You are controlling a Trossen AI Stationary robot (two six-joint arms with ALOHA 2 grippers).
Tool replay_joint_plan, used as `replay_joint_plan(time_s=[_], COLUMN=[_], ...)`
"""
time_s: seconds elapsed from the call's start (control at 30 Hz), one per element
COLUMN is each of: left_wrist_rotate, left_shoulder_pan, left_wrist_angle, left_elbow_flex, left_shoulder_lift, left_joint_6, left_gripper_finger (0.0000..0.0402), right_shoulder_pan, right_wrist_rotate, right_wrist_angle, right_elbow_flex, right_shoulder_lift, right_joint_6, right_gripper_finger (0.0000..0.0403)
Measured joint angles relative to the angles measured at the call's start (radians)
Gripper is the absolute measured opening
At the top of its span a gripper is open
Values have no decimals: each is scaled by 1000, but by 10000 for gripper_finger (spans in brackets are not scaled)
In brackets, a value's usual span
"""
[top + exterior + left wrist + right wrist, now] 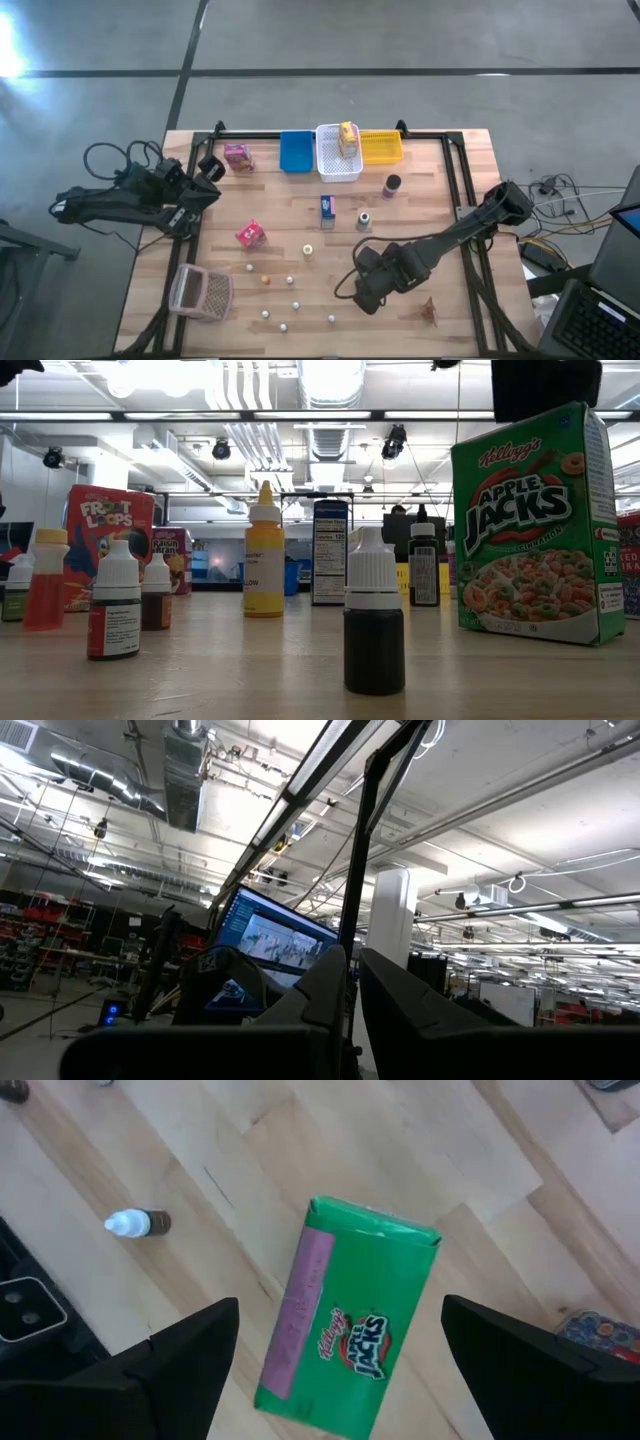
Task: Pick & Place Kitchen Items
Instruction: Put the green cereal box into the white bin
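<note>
Green Apple Jacks cardboard box (pixel 348 1325), one only, stands on the wooden table (pixel 420 1140); I see my right gripper (pixel 340 1370) spread wide above it (left gripper (pixel 205 180) parked, fingers unreadable).

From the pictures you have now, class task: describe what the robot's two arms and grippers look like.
Both arms are dark, near-black, jointed segments. The left arm trails looped black cables at the table's left edge. The right arm ends in a bulky black wrist. The right gripper has two broad, flat, matte black fingers with angular edges.
</note>
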Motion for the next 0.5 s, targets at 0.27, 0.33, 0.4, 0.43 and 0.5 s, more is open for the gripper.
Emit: replay_joint_plan(time_s=[0.27,0.33,0.4,0.43,0.5], left_wrist_rotate=[0,0,0,0,0], left_shoulder_pan=[0,0,0,0,0], left_wrist_angle=[0,0,0,0,0], left_elbow_flex=[0,0,0,0,0], left_shoulder_lift=[0,0,0,0,0], left_joint_6=[0,0,0,0,0], left_gripper_finger=[39,39,39,39,39], right_shoulder_pan=[0,-3,-3,-3,-4], right_wrist_rotate=[0,-3,-18,-19,-20], right_wrist_angle=[136,184,219,225,238], right_elbow_flex=[-96,-124,-155,-168,-182], right_shoulder_lift=[0,0,-1,0,0], right_joint_6=[-22,-27,-27,-27,-27], right_gripper_finger=[320,316,313,311,309])
